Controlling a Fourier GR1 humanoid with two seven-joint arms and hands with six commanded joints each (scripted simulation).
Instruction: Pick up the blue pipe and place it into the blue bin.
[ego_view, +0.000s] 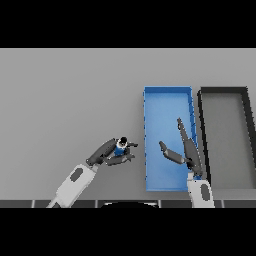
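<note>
Table (65, 100) grey; L hand (111, 152) grips blue pipe (120, 147).

One blue pipe (120, 147) is on view, small and partly covered by fingers. There are two bins — one blue bin (148, 150) and one dark bin (203, 145) (side by side, the dark one to the right). Two hands show — the left hand (111, 152) and the right hand (186, 150). One grey table (70, 100) bears it all.
</note>
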